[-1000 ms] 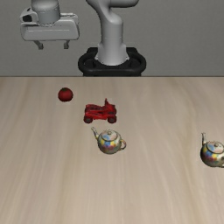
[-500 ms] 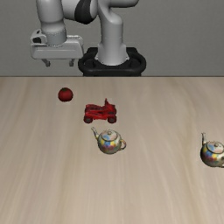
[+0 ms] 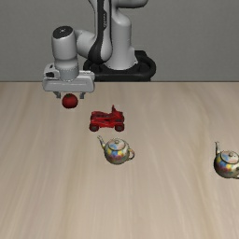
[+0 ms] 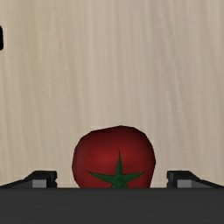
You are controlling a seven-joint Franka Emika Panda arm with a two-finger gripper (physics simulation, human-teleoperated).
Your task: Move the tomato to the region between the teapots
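Observation:
A small red tomato lies on the wooden table near the far edge, toward the exterior view's left. My gripper hangs directly over it, fingers open and just above its sides. In the wrist view the tomato, with its green star-shaped calyx, sits centred between my two fingertips, which stand apart from it on either side. Two patterned teapots stand farther forward: one near the middle, the other at the exterior view's right edge.
A red toy car stands between the tomato and the nearer teapot. The robot's base is at the far side. Bare wooden tabletop stretches between the two teapots.
My gripper has come down and toward the exterior view's right, from high above the table's far left to just over the tomato. Nothing on the table has moved.

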